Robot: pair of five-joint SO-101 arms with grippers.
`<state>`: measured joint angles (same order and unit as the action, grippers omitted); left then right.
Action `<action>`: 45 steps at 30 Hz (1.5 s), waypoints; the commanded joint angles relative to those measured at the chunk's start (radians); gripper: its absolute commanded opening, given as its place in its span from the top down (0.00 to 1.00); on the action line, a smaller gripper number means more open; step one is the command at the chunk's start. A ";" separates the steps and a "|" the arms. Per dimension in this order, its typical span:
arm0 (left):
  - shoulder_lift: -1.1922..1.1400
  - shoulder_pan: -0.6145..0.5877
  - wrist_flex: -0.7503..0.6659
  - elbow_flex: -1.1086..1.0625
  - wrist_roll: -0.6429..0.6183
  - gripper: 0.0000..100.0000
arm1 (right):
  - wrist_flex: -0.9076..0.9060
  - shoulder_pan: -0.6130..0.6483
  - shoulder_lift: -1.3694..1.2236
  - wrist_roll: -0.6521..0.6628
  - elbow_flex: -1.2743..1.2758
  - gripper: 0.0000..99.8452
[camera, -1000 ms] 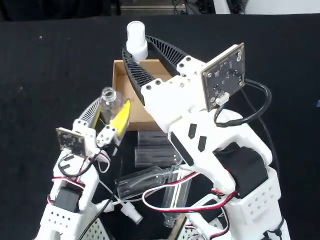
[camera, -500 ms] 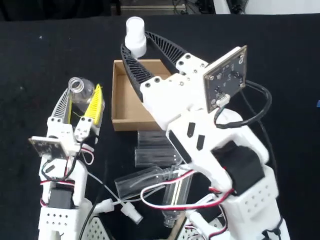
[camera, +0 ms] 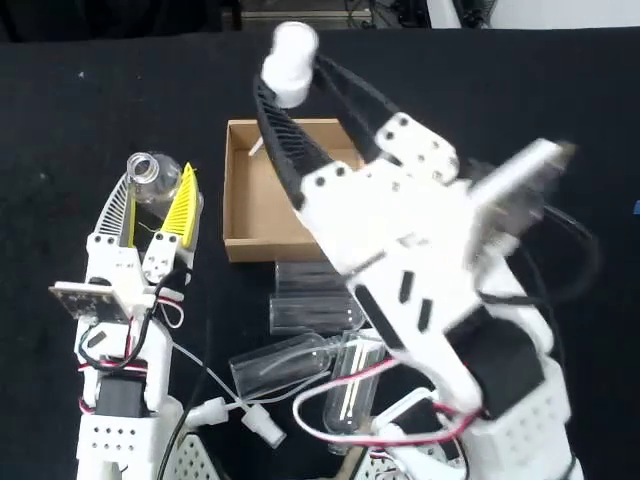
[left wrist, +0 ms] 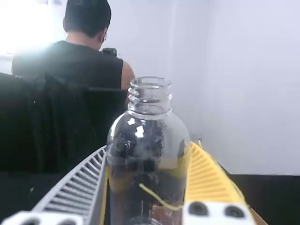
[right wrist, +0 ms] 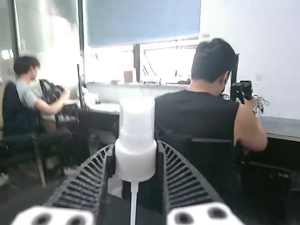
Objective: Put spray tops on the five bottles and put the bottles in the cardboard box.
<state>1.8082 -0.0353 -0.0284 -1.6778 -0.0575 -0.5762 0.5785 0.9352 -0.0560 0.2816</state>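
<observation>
Your left claw (camera: 158,180) is clamped on a clear bottle (camera: 148,166), with the grey ribbed finger on one side and the yellow finger on the other. The bottle stands upright and its threaded neck is bare, with no cap on it. It hangs over the black counter (camera: 520,110) at about 9 o'clock from the cardboard box (camera: 250,247), just beside the box's wall and outside it. In the left wrist view the same bottle (left wrist: 149,136) sits squarely in that claw (left wrist: 146,197), its open mouth above the finger tips. Your right claw (camera: 292,75) is closed on a white spray top (camera: 293,48), held up past the far rim of the box at about 12 o'clock from it. In the right wrist view the spray top (right wrist: 137,122) stands upright between the two black ribbed fingers of the claw (right wrist: 136,151), and its thin dip tube hangs straight down. The box sits open on the counter, with brown floor showing inside. At 6 o'clock from the box, spare bottles (camera: 300,297) lie on their sides, partly under the right arm. Loose white spray tops (camera: 207,411) with thin tubes lie at about 7 o'clock, near the left arm's base.
</observation>
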 commanded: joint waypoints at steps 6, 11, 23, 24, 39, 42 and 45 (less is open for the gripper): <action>0.018 -0.007 -0.180 -0.021 -0.006 0.97 | 0.183 0.015 0.077 -0.095 0.127 0.99; 0.017 -0.012 -0.183 -0.021 -0.006 0.97 | 0.186 0.015 0.081 -0.095 0.130 0.99; 0.017 0.076 0.368 -0.021 -0.006 0.97 | 0.186 0.015 0.081 -0.095 0.130 0.99; 0.018 0.127 0.450 -0.021 -0.008 0.97 | 0.186 0.015 0.081 -0.095 0.130 0.99; 0.017 1.059 1.249 -0.021 -0.005 0.97 | 0.186 0.015 0.081 -0.095 0.130 0.99; 0.017 1.122 1.306 -0.021 0.002 0.97 | 0.189 0.015 0.081 -0.095 0.130 0.99; 0.017 1.171 1.270 -0.021 -0.005 0.97 | 0.186 0.015 0.081 -0.095 0.130 0.99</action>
<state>1.8343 0.9881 1.2543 -1.6794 -0.0591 -0.4166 0.5769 0.9904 -0.1450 0.4166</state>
